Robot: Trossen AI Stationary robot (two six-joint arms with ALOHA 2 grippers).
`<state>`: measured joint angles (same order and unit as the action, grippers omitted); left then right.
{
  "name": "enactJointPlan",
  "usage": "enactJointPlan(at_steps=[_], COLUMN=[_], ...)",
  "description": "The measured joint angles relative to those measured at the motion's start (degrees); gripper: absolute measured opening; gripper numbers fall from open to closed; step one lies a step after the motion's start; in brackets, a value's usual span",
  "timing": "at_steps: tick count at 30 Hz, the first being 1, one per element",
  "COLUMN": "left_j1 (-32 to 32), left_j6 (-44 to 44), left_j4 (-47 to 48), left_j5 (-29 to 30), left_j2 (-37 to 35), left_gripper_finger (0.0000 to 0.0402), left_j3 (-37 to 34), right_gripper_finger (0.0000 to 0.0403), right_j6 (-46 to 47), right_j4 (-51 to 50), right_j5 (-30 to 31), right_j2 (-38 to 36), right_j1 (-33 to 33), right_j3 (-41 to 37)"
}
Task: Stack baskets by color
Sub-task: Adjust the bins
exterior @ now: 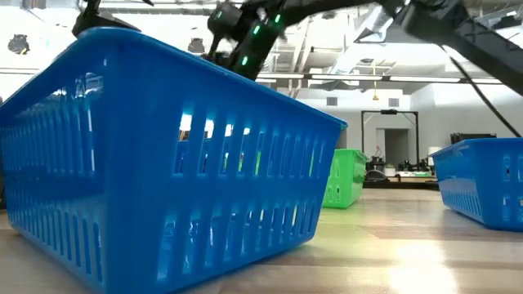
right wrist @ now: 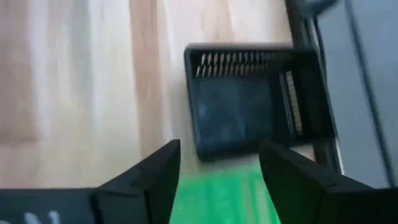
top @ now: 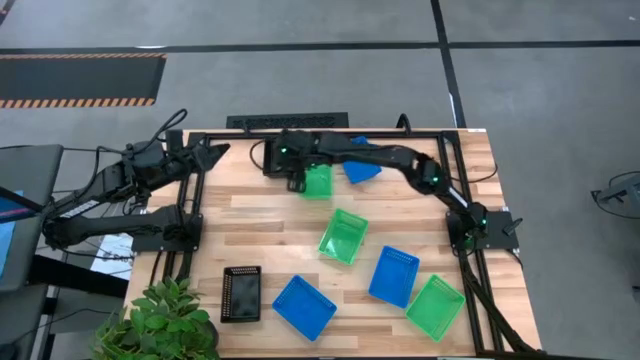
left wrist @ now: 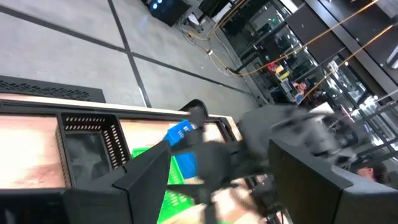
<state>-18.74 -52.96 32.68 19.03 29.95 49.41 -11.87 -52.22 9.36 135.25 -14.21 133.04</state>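
Observation:
My right gripper hovers open over the table's far middle, reaching in from the right. Just under it a green basket lies on the wood; its edge shows between the fingers in the right wrist view. Beyond that stands a black basket, which also shows in the left wrist view. A blue basket lies partly under the right arm. Nearer lie a green basket, two blue ones, another green and a black one. My left gripper waits open, raised at the far left.
A leafy green plant stands at the near left corner. Black frame rails run along the left, far and right edges. In the low view the near blue basket fills the foreground. Bare wood lies left of centre.

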Motion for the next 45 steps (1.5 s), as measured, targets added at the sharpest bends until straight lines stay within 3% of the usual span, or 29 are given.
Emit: enactJointPlan(at_steps=[9, 14, 18, 23, 30, 38, 45], left_j1=[0.0, 0.0, 0.0, 0.0, 0.0, 0.0, 0.0], left_j6=[0.9, 1.1, 1.5, 2.3, 2.4, 2.4, 2.3], left_j4=[-0.1, -0.1, -0.1, 0.0, -0.1, 0.0, 0.0], left_j5=[-1.3, -1.3, -1.3, -1.2, -0.3, 1.4, 2.0], left_j2=[0.0, 0.0, 0.0, 0.0, 0.0, 0.0, 0.0], left_gripper_finger=[0.0256, 0.0256, 0.0256, 0.0256, 0.0256, 0.0256, 0.0256], left_j3=[0.0, 0.0, 0.0, 0.0, 0.0, 0.0, 0.0], right_gripper_finger=[0.0248, 0.0248, 0.0248, 0.0248, 0.0248, 0.0248, 0.0248], right_j6=[28.3, 31.5, 31.7, 36.0, 43.1, 42.8, 41.5], right_j4=[-26.4, -34.9, -28.8, -18.5, -1.3, 2.0, 6.8], right_j5=[3.4, 5.7, 1.6, 1.3, 1.3, 2.9, 0.6], right_j2=[-6.3, -6.7, -10.3, -19.6, -33.0, -36.7, -36.7], right_j1=[-5.0, -6.6, -7.3, -8.3, -14.8, -20.7, -21.1], right_j3=[0.0, -4.5, -15.6, -34.3, -56.6, -62.2, -64.0])
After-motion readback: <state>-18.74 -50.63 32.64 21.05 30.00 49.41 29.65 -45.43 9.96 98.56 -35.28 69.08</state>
